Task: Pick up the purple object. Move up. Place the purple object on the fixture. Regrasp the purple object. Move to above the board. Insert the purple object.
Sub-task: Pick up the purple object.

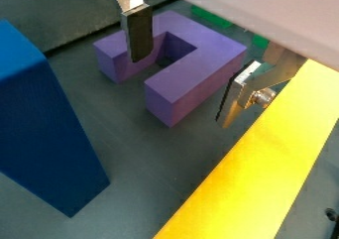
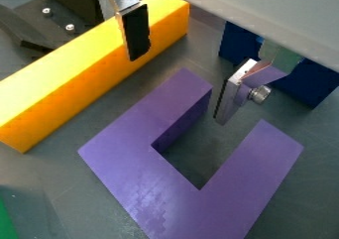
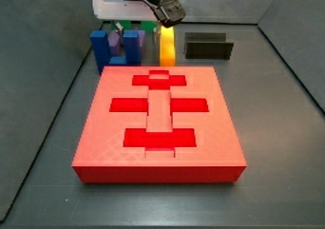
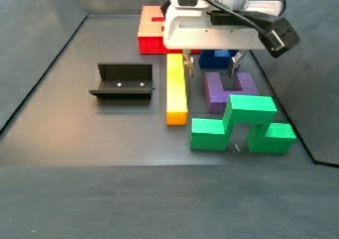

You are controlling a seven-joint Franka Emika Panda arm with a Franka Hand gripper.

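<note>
The purple object [image 1: 185,69] is a U-shaped block lying flat on the floor between a blue block and a yellow bar; it also shows in a wrist view [image 2: 185,169] and a side view [image 4: 219,90]. My gripper [image 1: 188,64] is open and hangs low over it. The fingers straddle the prong nearest the yellow bar: one finger [image 2: 235,90] is at the slot, the other finger [image 2: 134,32] is on the yellow bar's side. Nothing is held. The fixture [image 4: 122,81] stands apart on the floor, also seen in a side view [image 3: 207,47]. The red board [image 3: 159,114] lies flat.
A yellow bar [image 4: 176,84] lies right beside the purple object. A blue block [image 1: 47,114] stands on its other side. A green block [image 4: 241,124] sits at the purple object's end. Dark walls enclose the floor.
</note>
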